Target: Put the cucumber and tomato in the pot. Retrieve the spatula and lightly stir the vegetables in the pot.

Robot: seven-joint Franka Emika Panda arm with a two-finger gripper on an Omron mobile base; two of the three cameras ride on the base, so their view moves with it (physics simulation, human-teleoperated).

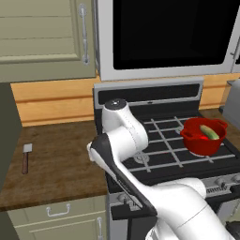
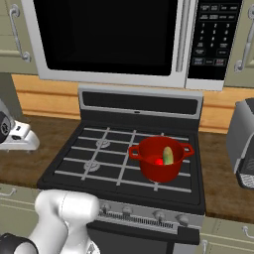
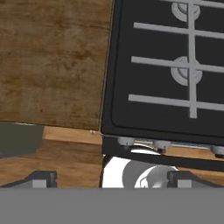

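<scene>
Hovering my wide-open tool (image 3: 109, 177) over the grainy wooden tabletop (image 3: 52, 61) beside the black stove (image 3: 166, 87); the bright red round pot (image 1: 202, 137) with the yellow-green cucumber (image 1: 209, 132) and red tomato (image 2: 159, 161) sits away, and the brown-handled spatula (image 1: 26, 157) lies flat elsewhere.

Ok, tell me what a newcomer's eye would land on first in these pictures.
The bright red pot stands out on the black stove's right front burner, with the yellow-green cucumber and the red tomato already inside it. Next comes the spatula, lying alone on the wooden counter left of the stove.
</scene>
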